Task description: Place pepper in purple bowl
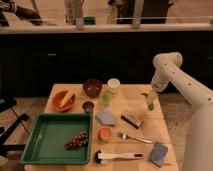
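Observation:
The pepper [148, 101], small, slender and green, lies near the right edge of the wooden table [125, 102]. My gripper [152, 91] hangs from the white arm on the right, directly over the pepper's upper end and well above it. The purple bowl [92, 87], round and dark inside, stands at the back middle of the table, well to the left of the pepper and gripper.
An orange bowl [63, 100] with yellow food, a small dark cup [88, 106], a pale green cup [106, 97] and a white cup [114, 84] surround the purple bowl. A green tray [50, 142] holds grapes [76, 141]. In front lie a cloth [106, 118], sponge [132, 119], fork [135, 138], brush [120, 156] and blue pad [159, 153].

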Action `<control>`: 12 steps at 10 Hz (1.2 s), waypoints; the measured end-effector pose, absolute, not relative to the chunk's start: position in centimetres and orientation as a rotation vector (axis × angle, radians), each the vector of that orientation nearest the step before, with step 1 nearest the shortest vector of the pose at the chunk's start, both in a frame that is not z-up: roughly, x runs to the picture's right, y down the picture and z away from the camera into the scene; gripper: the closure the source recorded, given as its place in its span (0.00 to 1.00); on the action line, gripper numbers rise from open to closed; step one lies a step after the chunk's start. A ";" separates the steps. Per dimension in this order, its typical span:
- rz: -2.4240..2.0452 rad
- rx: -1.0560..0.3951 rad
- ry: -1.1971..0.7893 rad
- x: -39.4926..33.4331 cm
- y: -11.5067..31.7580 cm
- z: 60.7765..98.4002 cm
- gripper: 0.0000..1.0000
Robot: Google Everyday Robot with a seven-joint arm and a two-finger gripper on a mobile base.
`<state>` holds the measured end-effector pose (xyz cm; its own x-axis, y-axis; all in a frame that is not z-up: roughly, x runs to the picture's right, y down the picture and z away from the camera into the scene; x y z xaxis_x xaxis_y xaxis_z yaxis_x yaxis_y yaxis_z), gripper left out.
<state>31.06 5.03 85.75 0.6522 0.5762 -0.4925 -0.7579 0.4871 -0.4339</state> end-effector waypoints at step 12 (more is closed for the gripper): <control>1.208 -0.568 0.400 33.0 6.0 88.4 0.20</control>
<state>33.02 5.99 88.35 0.3130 0.7571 -0.5734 -0.9497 0.2440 -0.1963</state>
